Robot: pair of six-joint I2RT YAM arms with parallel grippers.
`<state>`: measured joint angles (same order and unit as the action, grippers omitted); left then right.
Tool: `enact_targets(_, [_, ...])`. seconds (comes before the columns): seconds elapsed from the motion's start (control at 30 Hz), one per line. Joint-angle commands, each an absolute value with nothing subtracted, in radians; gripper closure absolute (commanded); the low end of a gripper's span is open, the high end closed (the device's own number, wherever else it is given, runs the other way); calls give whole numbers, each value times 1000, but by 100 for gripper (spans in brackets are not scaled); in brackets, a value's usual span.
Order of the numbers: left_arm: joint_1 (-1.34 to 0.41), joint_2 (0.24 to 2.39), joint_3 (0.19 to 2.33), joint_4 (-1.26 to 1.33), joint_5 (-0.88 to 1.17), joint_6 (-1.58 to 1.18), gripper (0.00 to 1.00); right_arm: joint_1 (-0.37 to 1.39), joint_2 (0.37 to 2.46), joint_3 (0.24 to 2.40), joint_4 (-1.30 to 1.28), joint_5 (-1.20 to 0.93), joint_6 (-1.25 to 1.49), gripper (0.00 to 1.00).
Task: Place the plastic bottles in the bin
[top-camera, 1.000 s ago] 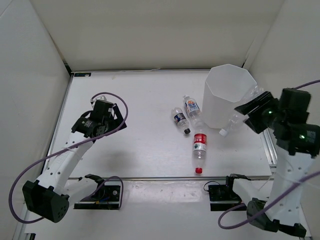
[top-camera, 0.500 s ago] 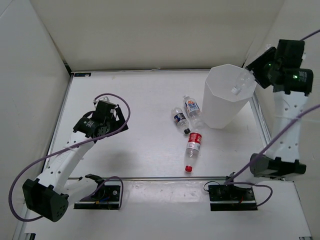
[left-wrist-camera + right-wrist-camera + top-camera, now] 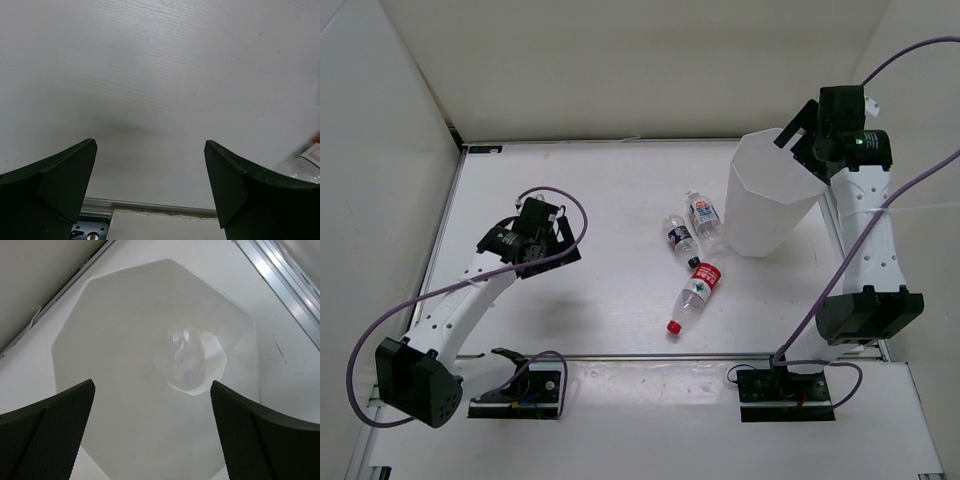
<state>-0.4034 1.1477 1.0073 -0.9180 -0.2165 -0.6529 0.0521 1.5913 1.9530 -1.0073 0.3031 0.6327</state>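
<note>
Released and empty, the right end effector (image 3: 792, 136) hangs over the bin (image 3: 760, 215) near the tabletop's far right corner, a clear bottle (image 3: 186, 360) lying inside. It should rise clear of the rim before seeking the red-labelled bottle (image 3: 692, 293) mid-tabletop.

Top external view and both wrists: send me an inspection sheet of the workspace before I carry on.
Surface: white table, bare apart from the job's things.
Job's things: bin upright at far right, with a blurred clear bottle inside it. Lying on the table left of the bin: white-orange-label bottle, dark-blue-label bottle, red-label bottle.
Clutter: nothing seen.
Grippers: left gripper open, empty, over bare table; right gripper open, empty, above the bin's mouth.
Cables: left purple cable looped at the left arm; right purple cable trailing off the right arm.
Surroundings: white walls on three sides; metal rail at the near edge.
</note>
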Motion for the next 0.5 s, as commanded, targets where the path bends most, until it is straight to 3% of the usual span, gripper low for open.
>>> enact_targets(0.0, [-410,1155,1066,-913,-128,-630,0,26,1497,1930,-988,302,632,0])
enact_targets(0.2, [-410,1291,1106,-943,-17,-646,0,118,1392,1965,-1037,216,643,0])
enact_targets(0.47, [-410,1307,1115,-931,34,-626,0,420,1184,1525,-1048,195,906,0])
